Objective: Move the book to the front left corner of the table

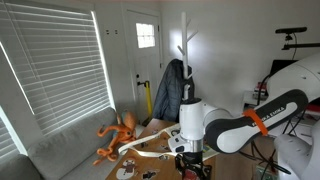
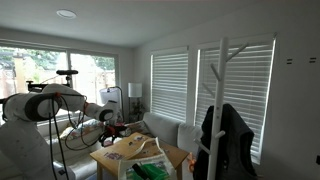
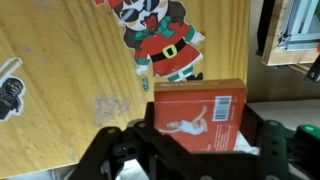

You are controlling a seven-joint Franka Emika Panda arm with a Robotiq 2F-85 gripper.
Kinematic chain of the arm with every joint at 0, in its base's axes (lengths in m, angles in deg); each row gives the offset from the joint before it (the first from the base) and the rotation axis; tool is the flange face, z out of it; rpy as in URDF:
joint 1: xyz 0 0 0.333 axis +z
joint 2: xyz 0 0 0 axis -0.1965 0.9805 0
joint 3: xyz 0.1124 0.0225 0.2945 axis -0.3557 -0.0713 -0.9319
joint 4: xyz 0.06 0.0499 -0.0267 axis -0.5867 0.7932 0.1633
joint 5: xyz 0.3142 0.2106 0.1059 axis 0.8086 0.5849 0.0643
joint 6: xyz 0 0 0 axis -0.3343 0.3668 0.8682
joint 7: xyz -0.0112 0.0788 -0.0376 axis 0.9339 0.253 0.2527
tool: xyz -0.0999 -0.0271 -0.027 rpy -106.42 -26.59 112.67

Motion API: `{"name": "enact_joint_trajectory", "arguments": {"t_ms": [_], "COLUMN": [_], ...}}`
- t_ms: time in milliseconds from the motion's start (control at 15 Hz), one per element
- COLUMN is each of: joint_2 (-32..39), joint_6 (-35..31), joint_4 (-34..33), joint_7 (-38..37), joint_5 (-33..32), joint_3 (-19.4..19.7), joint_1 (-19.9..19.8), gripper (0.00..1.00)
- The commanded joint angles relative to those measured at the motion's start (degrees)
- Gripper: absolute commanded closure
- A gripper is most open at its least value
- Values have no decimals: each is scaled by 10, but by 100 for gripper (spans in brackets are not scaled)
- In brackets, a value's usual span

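Gripper [image 3: 200,128]: at the bottom of the wrist view, low over the table [image 3: 60,70]; one finger on each side of a red box [image 3: 198,110]. Clenched on it, not only straddling it.
Red box: upright rectangle with a pale figure printed on it, lower middle of the wrist view. Does not look like the pale tote bag.
Tote bag [image 2: 135,150]: pale, flat and wide, lying on the table, lower middle of an exterior view. Not made out with certainty in the wrist view.
Neighbours: green thing inside the tote bag in that frame; Santa figure [image 3: 165,40] at the top of the wrist view, flat on the wood.
Key relation: in that exterior view, tote bag below and right of the gripper, near but probably not under the fingers. Long axis too small to tell.
Arm: only one, so no choice of side.
Step, as a judgement: tote bag probably not grasped.
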Motion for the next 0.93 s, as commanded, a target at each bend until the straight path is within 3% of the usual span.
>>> {"name": "enact_joint_trajectory", "arguments": {"t_ms": [0,267,333,400,667,800,867], "joint_2": [3,21,25,28,31,12,25], "joint_6": [29,41,46,47,40,36,29], "joint_4": [-9,-22,-26,-28,-40,-39,-33], "joint_7": [74,154,172,181,178,195,172], "joint_5": [-17,-36,-38,-40,-15,37,4], "joint_3": [-10,-25,-28,-32,-30,-8,-29], "joint_1": [15,24,25,25,16,15,13], "gripper": [47,47,11,3,0,0,0]}}
